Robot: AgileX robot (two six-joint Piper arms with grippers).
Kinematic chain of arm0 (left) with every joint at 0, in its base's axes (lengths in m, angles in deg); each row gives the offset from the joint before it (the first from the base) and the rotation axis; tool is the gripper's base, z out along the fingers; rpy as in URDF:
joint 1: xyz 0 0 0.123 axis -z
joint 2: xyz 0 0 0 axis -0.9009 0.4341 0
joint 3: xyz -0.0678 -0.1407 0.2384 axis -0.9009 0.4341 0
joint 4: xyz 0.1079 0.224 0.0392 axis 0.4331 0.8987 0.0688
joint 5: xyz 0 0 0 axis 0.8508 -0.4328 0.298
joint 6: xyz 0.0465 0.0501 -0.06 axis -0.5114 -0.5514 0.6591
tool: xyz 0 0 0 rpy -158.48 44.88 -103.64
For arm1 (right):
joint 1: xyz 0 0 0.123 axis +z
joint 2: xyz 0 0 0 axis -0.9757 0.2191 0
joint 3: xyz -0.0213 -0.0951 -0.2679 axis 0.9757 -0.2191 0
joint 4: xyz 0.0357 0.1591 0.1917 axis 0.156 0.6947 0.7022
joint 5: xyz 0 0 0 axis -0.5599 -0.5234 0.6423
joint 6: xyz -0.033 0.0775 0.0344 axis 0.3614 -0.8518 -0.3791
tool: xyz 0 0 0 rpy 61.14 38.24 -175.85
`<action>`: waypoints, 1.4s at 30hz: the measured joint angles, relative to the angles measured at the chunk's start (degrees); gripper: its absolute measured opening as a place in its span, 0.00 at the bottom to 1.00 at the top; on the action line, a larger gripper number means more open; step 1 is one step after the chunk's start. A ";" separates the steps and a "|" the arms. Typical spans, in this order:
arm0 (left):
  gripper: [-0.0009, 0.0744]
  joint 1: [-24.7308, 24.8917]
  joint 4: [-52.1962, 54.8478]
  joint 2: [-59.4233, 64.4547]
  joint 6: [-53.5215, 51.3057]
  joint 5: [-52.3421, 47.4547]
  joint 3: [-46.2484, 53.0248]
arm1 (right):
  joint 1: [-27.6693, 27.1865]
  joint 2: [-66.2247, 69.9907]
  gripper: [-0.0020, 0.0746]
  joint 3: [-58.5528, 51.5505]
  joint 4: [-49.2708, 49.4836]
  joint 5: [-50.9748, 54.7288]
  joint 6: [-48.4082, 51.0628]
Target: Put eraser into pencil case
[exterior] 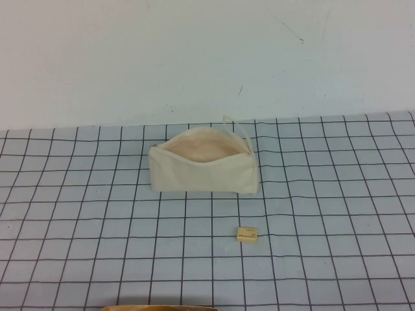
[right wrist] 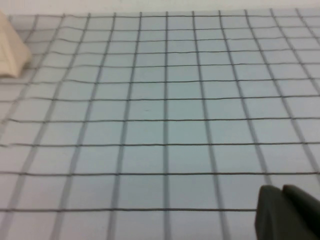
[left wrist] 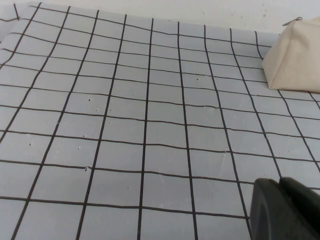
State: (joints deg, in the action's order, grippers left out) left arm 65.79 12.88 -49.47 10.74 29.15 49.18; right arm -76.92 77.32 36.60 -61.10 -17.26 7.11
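The cream-white pencil case (exterior: 204, 170) stands on the grid mat at the middle, its zip open and its pinkish lining showing, with a white pull loop (exterior: 238, 127) at its right end. The small cream-yellow eraser (exterior: 248, 234) lies on the mat in front of it, a little to the right, apart from the case. Neither arm shows in the high view. My left gripper (left wrist: 279, 181) hangs shut and empty over bare mat, with the case (left wrist: 295, 55) far off. My right gripper (right wrist: 281, 189) is also shut and empty over bare mat, the case's corner (right wrist: 10, 57) at the frame edge.
A grey mat with black grid lines (exterior: 97, 214) covers the table, with a white wall behind it. A thin brown rim (exterior: 159, 308) shows at the bottom edge of the high view.
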 joint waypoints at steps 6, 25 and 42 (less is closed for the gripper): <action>0.01 0.00 0.05 0.00 0.00 0.00 0.00 | 0.00 0.00 0.02 0.00 26.25 0.58 -6.55; 0.01 0.00 0.05 0.00 0.00 0.00 0.00 | 0.00 4.28 0.02 10.73 37.41 -4.85 27.12; 0.01 0.00 -0.03 0.00 0.00 0.00 0.00 | 2.82 65.52 0.02 62.12 21.63 46.92 63.14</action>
State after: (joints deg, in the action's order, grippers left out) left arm 65.79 12.85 -49.47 10.74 29.15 49.18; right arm -74.10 142.84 98.73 -39.47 29.66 70.25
